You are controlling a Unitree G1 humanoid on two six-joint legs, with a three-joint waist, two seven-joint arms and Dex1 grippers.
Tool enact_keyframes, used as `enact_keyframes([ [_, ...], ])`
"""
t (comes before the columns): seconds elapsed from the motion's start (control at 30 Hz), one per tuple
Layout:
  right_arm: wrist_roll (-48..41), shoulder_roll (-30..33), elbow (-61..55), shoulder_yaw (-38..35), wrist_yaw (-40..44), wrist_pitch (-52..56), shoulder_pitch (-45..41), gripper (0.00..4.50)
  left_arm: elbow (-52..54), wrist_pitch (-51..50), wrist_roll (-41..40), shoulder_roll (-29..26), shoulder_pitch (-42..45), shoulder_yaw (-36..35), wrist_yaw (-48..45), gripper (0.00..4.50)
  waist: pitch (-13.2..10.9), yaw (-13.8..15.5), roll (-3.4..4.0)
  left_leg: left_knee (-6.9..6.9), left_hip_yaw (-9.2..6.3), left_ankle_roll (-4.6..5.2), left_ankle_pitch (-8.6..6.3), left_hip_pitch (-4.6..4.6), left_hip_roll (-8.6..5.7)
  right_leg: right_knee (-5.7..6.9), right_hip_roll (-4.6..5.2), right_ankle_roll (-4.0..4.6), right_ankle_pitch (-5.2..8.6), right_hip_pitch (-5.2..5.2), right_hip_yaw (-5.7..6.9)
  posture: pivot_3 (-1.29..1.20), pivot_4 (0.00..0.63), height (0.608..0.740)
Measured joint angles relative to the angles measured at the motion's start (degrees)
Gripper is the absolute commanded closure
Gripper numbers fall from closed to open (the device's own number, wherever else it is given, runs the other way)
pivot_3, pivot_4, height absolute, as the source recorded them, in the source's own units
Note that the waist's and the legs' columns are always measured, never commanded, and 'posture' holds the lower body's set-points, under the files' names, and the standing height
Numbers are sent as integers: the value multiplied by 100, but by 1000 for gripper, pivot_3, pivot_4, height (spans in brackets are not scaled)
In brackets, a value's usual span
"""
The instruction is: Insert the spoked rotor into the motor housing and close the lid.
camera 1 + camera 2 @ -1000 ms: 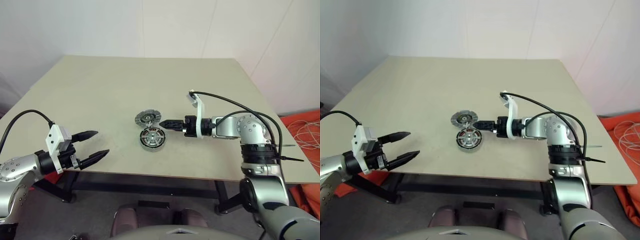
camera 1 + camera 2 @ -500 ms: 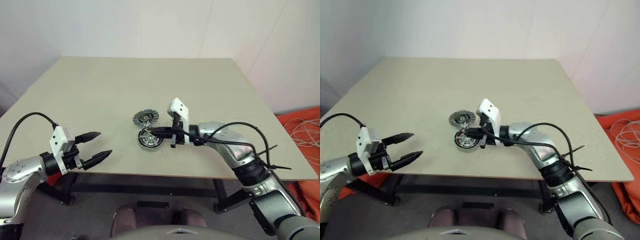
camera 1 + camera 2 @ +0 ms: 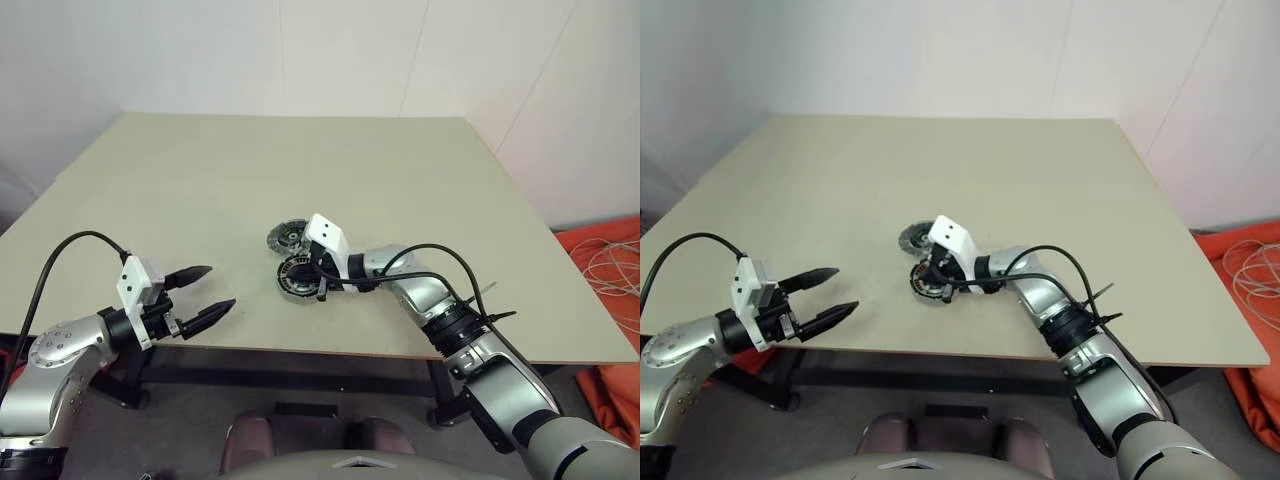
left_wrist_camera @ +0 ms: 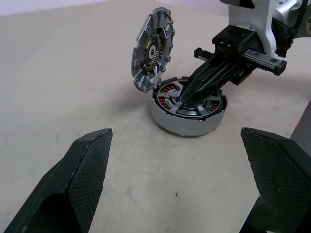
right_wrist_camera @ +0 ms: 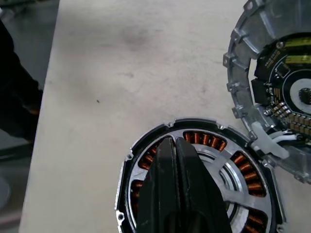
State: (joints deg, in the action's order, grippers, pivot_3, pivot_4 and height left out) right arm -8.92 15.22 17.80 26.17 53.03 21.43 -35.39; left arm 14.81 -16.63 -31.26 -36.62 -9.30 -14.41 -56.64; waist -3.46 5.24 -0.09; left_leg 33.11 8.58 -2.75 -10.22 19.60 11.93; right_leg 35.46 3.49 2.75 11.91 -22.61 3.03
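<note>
Right end effector point(image 4: 186, 93) tips over motor housing point(image 4: 189, 112)

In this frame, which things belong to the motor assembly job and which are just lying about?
Job: motor housing with the spoked rotor seated inside; lid tilted up beside it; right gripper, shut, over the rotor.
Lying about: orange cloth and pale cord on the floor.

a pale surface point(image 3: 200, 180) carries the motor housing point(image 3: 298, 281), with the lid point(image 3: 285, 237) touching its far edge.
</note>
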Motion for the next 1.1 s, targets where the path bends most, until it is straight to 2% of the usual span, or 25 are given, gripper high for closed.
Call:
enact_keyframes([
  [0.17, 67, -23, 71, -44, -2, -18, 18, 4447, -8, 1, 1, 2, 44, 41, 13, 0, -1, 5, 1, 0, 0, 1, -1, -51, -2, -10, 1, -3, 2, 48, -3, 0, 0, 740],
  [0.33, -22, -28, 21, -147, 170, 216, 88, 4447, -48, 4, 2, 9, 134, 107, 33, 0, -2, 0, 2, 1, -2, 1, 0, -49, -2, -23, -1, -4, 2, 47, -3, 0, 0, 740],
  [0.63, -311, -63, -126, -786, 284, 659, 41, 4447, -55, 42, 2, 34, 151, 110, 64, 0, -2, 4, 1, 1, -2, -1, 0, -44, 7, -22, -11, -1, 1, 45, -4, 0, 0, 740],
  [1.1, 124, 41, 167, -527, 318, 103, 194, 4447, -58, 43, 2, 73, 171, 133, 94, 0, 3, 2, -1, -3, -1, 1, -4, -57, 5, -26, -11, -2, 2, 55, -6, 0, 0, 740],
])
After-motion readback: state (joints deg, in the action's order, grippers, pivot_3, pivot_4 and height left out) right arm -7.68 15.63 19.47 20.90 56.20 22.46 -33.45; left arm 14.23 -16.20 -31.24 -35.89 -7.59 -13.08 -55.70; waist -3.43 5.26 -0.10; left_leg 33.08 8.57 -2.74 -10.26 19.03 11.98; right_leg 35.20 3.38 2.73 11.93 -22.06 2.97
